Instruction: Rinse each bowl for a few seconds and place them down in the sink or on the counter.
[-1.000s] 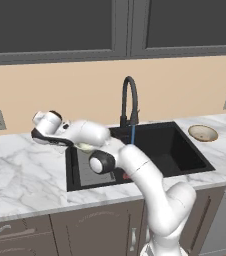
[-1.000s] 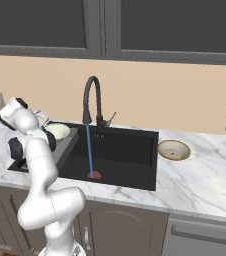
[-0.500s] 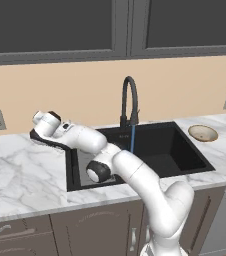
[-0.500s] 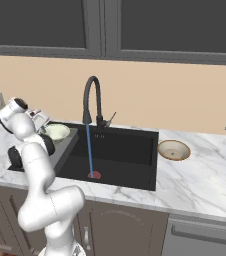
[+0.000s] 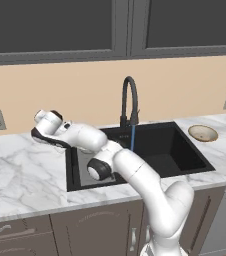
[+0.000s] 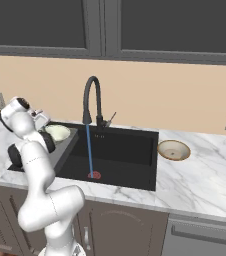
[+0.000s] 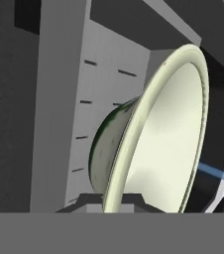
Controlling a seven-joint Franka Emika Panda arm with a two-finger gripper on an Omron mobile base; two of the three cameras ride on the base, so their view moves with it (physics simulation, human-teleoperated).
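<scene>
My gripper (image 7: pixel 115 201) is shut on the rim of the pale cream-green bowl (image 7: pixel 158 134), which the hand view shows on edge. In the right base view this bowl (image 6: pixel 57 132) hangs low over the grey ribbed rack (image 6: pixel 68 141) at the left end of the black sink (image 6: pixel 130 150); I cannot tell if it touches the rack. In the left base view my arm hides it. The shallow beige bowl (image 5: pixel 203 133) (image 6: pixel 173 149) lies on the counter (image 5: pixel 25 170) right of the sink (image 5: pixel 170 150). A blue stream (image 6: pixel 89 150) falls from the faucet (image 6: pixel 91 97).
The black arched faucet (image 5: pixel 129 100) stands behind the basin, and its stream lands on the red drain (image 6: pixel 93 175). Wall outlets sit on the beige backsplash at both ends. Dark upper cabinets hang above, and marble counter (image 6: pixel 205 180) stretches on either side.
My elbow has dropped lower in front of the sink and now covers the bowl in the left base view. The hand and the bowl have barely moved. Water keeps running.
</scene>
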